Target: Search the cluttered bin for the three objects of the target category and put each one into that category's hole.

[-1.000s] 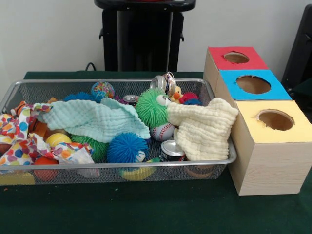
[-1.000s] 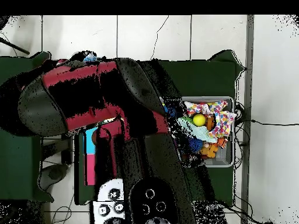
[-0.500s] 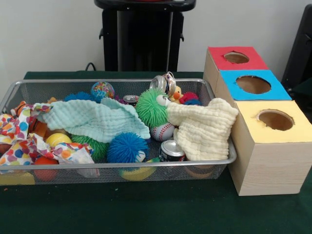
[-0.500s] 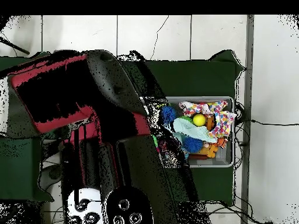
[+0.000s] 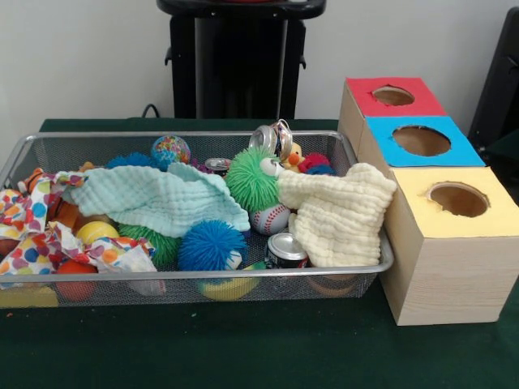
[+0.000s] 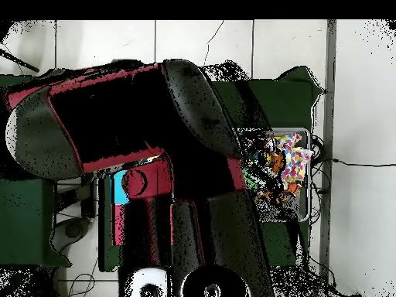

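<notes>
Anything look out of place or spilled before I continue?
Nothing spilled. The cream cloth droops over the wire bin's rim beside the yellow box, and a crushed can perches on the far rim.

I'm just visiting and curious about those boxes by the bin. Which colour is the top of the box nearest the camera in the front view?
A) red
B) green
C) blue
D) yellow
D: the yellow box stands nearest in the front view, with the blue box behind it and the red box farthest back.
</notes>
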